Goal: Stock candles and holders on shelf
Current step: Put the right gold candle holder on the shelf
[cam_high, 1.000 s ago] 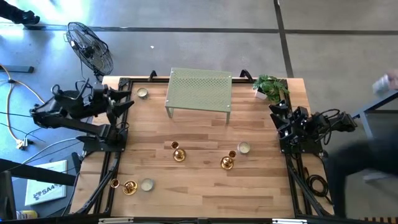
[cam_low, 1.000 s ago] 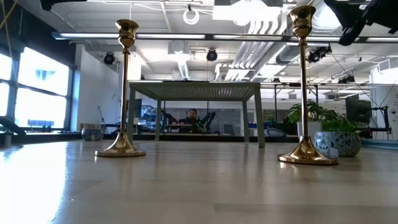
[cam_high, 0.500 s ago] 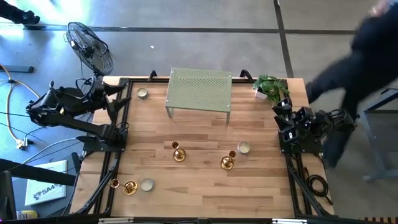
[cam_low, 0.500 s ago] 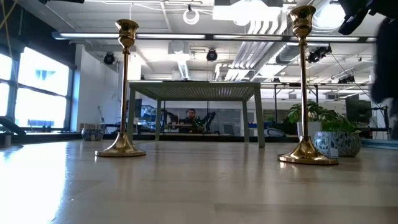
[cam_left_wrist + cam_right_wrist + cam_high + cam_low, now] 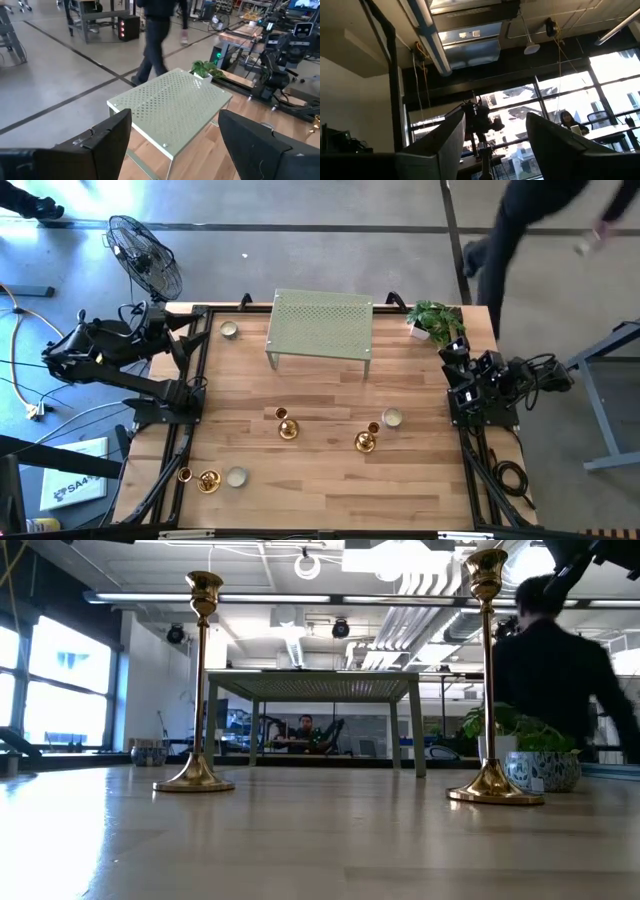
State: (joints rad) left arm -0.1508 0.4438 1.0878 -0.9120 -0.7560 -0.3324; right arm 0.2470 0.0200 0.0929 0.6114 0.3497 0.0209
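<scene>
The sage-green shelf stands at the far middle of the wooden table, its perforated top bare. 3 pale candles sit apart on the tabletop: 1 near the far left corner, 1 right of centre, 1 near the front left corner. The 3 gold holders are all on the table — 2 in the middle, 1 left of centre and 1 right of centre just beside the candle there, and 1 at the front left next to the third candle. From the low camera the 2 middle holders stand upright in front of the shelf.

The left gripper hangs off the table's left edge with its fingers spread wide, grasping nothing, facing the shelf. The right gripper is folded back at the right edge beside a potted plant, pointed up at the ceiling, fingers likewise parted and empty.

A person in dark clothes is on the floor beyond the far right corner.
</scene>
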